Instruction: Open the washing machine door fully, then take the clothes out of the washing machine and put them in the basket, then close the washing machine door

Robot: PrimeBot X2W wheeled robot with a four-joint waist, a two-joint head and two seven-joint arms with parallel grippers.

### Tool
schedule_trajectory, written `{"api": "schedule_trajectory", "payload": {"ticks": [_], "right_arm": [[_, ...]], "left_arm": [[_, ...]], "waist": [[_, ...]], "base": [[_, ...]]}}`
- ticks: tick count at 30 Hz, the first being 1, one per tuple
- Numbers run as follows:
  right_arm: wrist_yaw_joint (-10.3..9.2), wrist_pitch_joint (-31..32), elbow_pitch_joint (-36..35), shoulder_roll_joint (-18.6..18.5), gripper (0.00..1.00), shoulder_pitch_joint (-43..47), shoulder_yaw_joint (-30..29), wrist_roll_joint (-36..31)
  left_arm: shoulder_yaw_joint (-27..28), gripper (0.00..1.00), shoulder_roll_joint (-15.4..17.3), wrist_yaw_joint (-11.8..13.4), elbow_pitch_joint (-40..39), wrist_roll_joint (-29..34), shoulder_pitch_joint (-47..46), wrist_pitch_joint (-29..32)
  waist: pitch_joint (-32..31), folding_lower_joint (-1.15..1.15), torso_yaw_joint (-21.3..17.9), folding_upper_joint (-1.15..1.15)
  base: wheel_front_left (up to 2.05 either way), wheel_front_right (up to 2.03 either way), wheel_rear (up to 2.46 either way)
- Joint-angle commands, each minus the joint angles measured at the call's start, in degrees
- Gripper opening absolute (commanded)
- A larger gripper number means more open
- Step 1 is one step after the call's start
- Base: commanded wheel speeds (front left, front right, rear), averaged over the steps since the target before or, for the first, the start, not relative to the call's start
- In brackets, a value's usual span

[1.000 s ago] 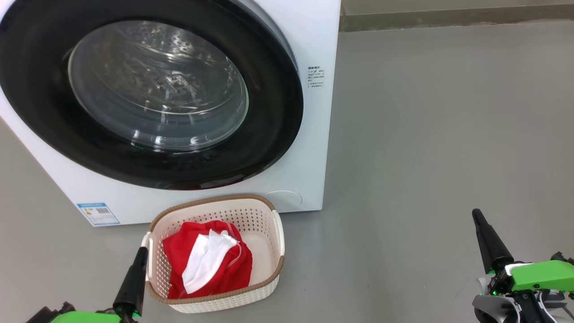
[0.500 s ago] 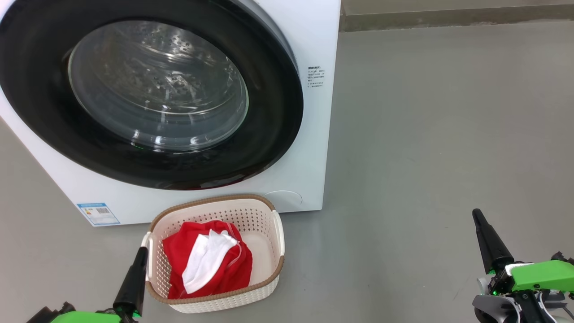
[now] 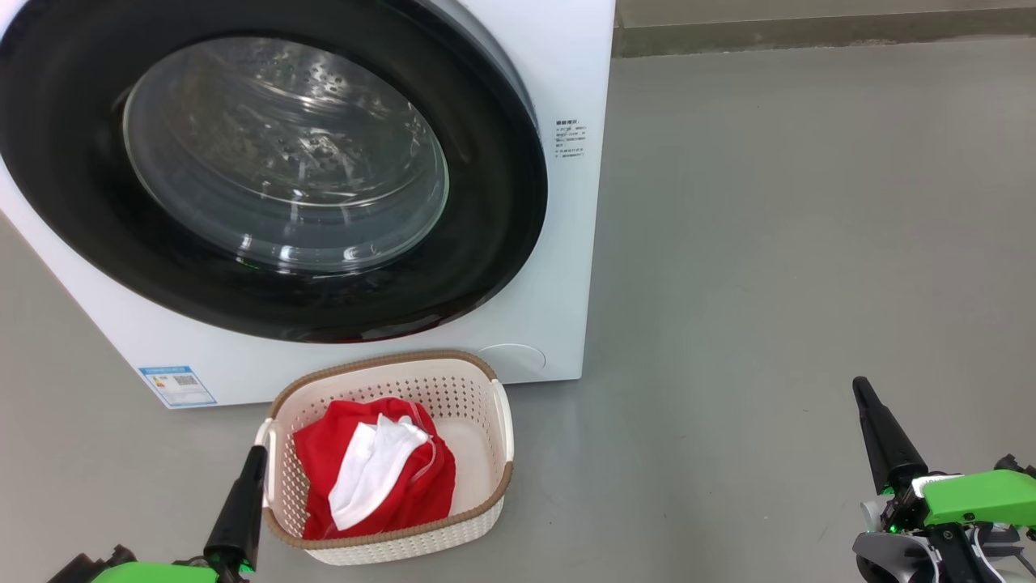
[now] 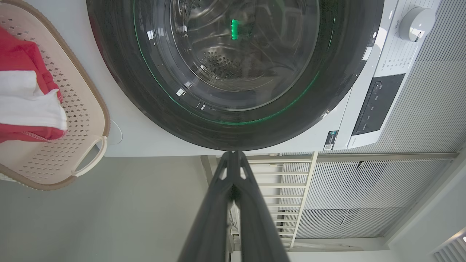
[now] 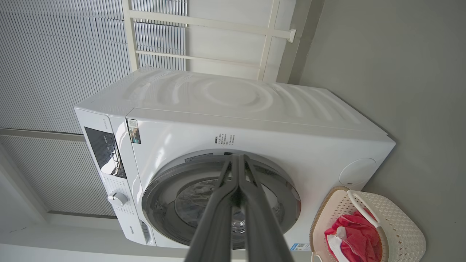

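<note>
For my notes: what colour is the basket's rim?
Brown; the rim shows best in the head view.

floor: plain grey, matte, smooth; covers the right side of the head view from near to far.
skirting strip: darker grey band along the floor's far edge, running left to right.
ribbed wall panels: pale, with fine parallel ribs; far background in both wrist views.
white frame: painted uprights and crossbars in front of the ribbed panels.
frame bracket: small white end piece where a crossbar meets the grey surface.
</note>
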Motion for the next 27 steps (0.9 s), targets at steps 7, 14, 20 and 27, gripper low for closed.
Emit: {"api": "schedule_trajectory", "payload": {"ticks": [7,14,20,27], "right_arm": [[0.02,0.44,-1.65,-0.32,0.0,-2.41,0.81,-0.54],[0.02,0.48,-1.65,-0.28,0.0,-2.42,0.75,-0.58],[0.02,0.52,-1.65,-0.25,0.0,-2.42,0.71,-0.62],[0.02,0.55,-1.65,-0.23,0.0,-2.43,0.67,-0.65]], "left_arm": [[2.1,0.0,0.48,-0.4,-1.15,0.13,-2.34,0.29],[2.13,0.0,0.46,-0.4,-1.15,0.15,-2.34,0.31],[2.15,0.0,0.45,-0.4,-1.15,0.17,-2.35,0.33],[2.17,0.0,0.44,-0.4,-1.15,0.18,-2.35,0.34]], "waist": [[0.0,0.0,0.0,0.0],[0.0,0.0,0.0,0.0],[0.0,0.0,0.0,0.0],[0.0,0.0,0.0,0.0]], "base": [[0.0,0.0,0.0],[0.0,0.0,0.0],[0.0,0.0,0.0],[0.0,0.0,0.0]]}}
